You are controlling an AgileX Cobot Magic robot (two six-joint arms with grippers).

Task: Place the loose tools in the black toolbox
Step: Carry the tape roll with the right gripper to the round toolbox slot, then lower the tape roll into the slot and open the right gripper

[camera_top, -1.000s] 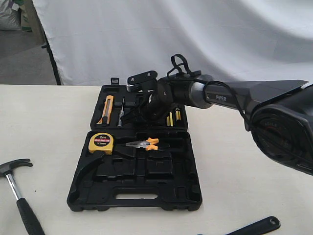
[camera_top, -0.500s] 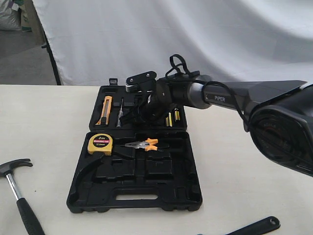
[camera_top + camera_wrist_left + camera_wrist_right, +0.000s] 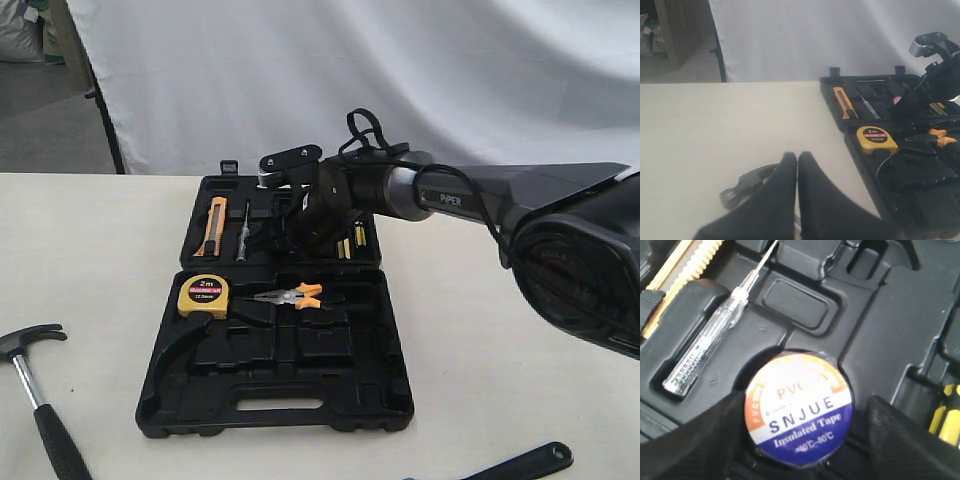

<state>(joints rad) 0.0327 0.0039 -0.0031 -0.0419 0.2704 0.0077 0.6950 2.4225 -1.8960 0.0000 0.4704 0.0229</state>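
The small round tape roll [image 3: 799, 407], with a white, orange and blue label, sits at a round recess in the far half of the black toolbox [image 3: 275, 415]. My right gripper [image 3: 802, 407] is open around it, one finger on each side. In the exterior view that gripper [image 3: 285, 225] hangs low over the far half. The claw hammer [image 3: 40, 400] lies on the table at the front left, its head [image 3: 742, 184] just beyond my left gripper [image 3: 798, 157], which is shut and empty. Only the black handle of the wrench [image 3: 530, 462] shows at the front right edge.
The near half of the toolbox holds a yellow tape measure [image 3: 203, 293] and orange-handled pliers [image 3: 290, 294]. An orange utility knife [image 3: 213, 222] and a clear test screwdriver [image 3: 705, 352] lie in the far half. A white backdrop hangs behind the table.
My right gripper has held its place over the far half with the tape roll. The toolbox has shifted a little to the left. Hammer and wrench have not moved.
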